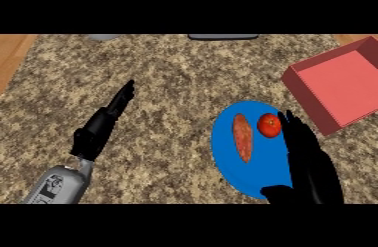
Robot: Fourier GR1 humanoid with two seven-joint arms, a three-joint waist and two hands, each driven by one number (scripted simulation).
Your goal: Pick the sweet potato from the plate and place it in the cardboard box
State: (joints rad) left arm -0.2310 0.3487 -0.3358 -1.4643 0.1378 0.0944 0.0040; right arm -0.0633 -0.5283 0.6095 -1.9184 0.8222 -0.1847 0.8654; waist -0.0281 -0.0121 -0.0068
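An orange sweet potato (pixel 242 138) lies lengthwise on a blue plate (pixel 225 156) at the right of the counter. A red tomato (pixel 269 125) sits on the same plate just right of it. My right hand (pixel 310 163) hovers over the plate's right part with fingers straight, their tips close to the tomato, and it holds nothing. A reddish open box (pixel 336 86) stands at the far right, tilted in view. My left hand (pixel 103 123) is at the left, open with fingers pointing up and away, resting over the counter.
The speckled stone counter (pixel 177 81) spreads across the view. A wooden edge (pixel 15 51) shows at the far left. A grey object (pixel 103 37) and a dark flat object (pixel 221 37) sit at the back edge.
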